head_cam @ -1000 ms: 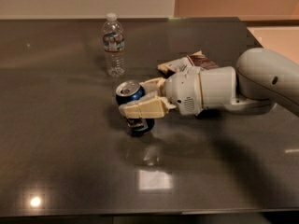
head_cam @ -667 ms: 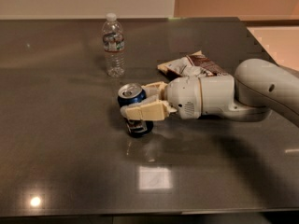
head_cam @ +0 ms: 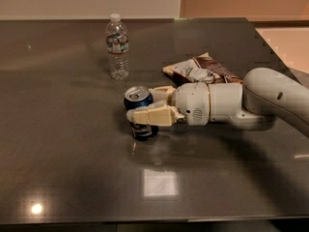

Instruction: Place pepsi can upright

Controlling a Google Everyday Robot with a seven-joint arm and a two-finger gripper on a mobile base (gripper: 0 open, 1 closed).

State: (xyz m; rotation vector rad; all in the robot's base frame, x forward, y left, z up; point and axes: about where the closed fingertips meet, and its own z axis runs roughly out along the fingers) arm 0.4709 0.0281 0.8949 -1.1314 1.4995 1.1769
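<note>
Lowered slightly since a second ago, the tool [head_cam: 141, 105] releases the can [head_cam: 138, 96] at mid-counter [head_cam: 58, 153], fingers [head_cam: 152, 116] opening on either side, apparently to seat it on its base. Dark blue with its silver top showing, the can stands nearly upright. Bottle [head_cam: 118, 47] at its 11 o'clock, bag [head_cam: 203, 69] at 2 o'clock.

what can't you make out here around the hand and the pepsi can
All camera view:
- pepsi can logo: covered by the near finger of the hand, opening round it mid-table.
- can base touching table: too dark to tell.
- snack bag: right end behind the arm.
- water bottle label: too small.
</note>
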